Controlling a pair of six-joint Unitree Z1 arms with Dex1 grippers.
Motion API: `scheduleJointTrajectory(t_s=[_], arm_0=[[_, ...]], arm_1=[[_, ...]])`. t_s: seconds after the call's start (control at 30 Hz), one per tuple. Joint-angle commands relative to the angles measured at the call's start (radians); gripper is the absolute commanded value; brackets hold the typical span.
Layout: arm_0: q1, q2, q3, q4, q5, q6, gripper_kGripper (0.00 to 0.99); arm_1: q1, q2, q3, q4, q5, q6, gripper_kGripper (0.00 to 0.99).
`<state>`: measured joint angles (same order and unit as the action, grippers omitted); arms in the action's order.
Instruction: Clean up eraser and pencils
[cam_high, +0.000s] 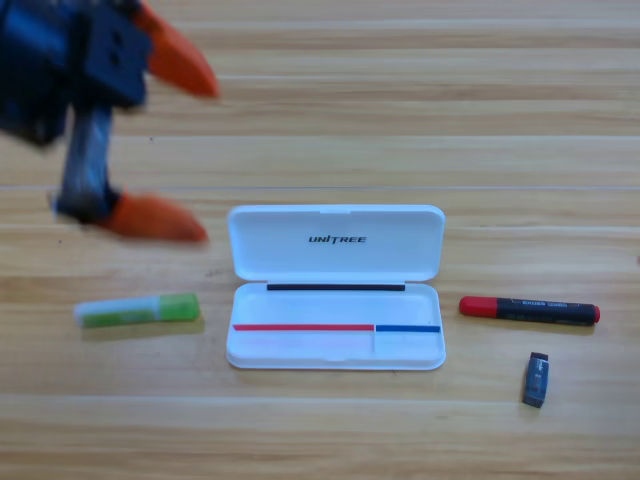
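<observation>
at upper left the left hand (185, 155) hangs with jaws wide apart, holding nothing; green pencil (138, 311) left of the case (336, 288), red-and-black pencil (529, 310) and eraser (536, 380) right.

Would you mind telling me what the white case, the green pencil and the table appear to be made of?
The white case looks like moulded plastic: smooth, glossy, with rounded corners and a printed logo. The green pencil seems to be translucent plastic, since light shows through its bright body, though it might be wax. The table looks like wood or a wood-look laminate, going by its grain lines and plank seams.
</observation>
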<state>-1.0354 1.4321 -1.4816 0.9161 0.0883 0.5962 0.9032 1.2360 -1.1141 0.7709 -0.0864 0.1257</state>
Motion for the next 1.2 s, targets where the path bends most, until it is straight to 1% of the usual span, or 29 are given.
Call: scheduleJointTrajectory(t_s=[0.03, 0.17, 0.2, 0.3, 0.4, 0.5, 0.63, 0.77, 0.93, 0.97, 1.0, 1.07, 1.2], arm_0=[[0.244, 0.010, -0.017, 0.009, 0.074, 0.129, 0.979], [0.405, 0.082, -0.013, 0.009, 0.073, 0.228, 0.979], [0.428, 0.103, -0.005, 0.010, 0.073, 0.251, 0.979], [0.502, 0.191, 0.000, 0.010, 0.065, 0.287, 0.976], [0.563, 0.271, 0.001, 0.012, 0.004, 0.321, 0.974], [0.580, 0.353, 0.021, 0.010, -0.035, 0.332, 0.976], [0.583, 0.461, 0.029, 0.010, -0.059, 0.330, 0.979], [0.583, 0.518, 0.037, 0.010, -0.082, 0.330, 0.980], [0.583, 0.527, 0.056, 0.009, -0.085, 0.323, 0.979], [0.583, 0.524, 0.061, 0.009, -0.085, 0.318, 0.977], [0.583, 0.521, 0.067, 0.009, -0.085, 0.315, 0.976], [0.580, 0.508, 0.083, 0.006, -0.085, 0.300, 0.974], [0.572, 0.485, 0.121, -0.002, -0.101, 0.297, 0.973]], arm_1=[[-0.009, 0.310, -0.107, 0.126, -0.003, 0.078, 0.968], [-0.014, 0.419, -0.138, 0.145, 0.054, 0.230, 0.968], [-0.014, 0.445, -0.148, 0.145, 0.054, 0.265, 0.968], [-0.020, 0.519, -0.174, 0.148, 0.043, 0.388, 0.969], [-0.043, 0.580, -0.188, 0.146, 0.039, 0.436, 0.969], [-0.060, 0.629, -0.194, 0.145, 0.040, 0.525, 0.971], [-0.070, 0.685, -0.207, 0.139, 0.045, 0.574, 0.968], [-0.080, 0.714, -0.194, 0.139, 0.065, 0.626, 0.931], [-0.092, 0.750, -0.182, 0.119, 0.074, 0.684, 0.885], [-0.092, 0.757, -0.178, 0.111, 0.083, 0.687, 0.844], [-0.093, 0.763, -0.176, 0.105, 0.085, 0.695, 0.824], [-0.093, 0.772, -0.168, 0.094, 0.083, 0.712, 0.822], [-0.096, 0.789, -0.155, 0.079, 0.080, 0.724, 0.811]])
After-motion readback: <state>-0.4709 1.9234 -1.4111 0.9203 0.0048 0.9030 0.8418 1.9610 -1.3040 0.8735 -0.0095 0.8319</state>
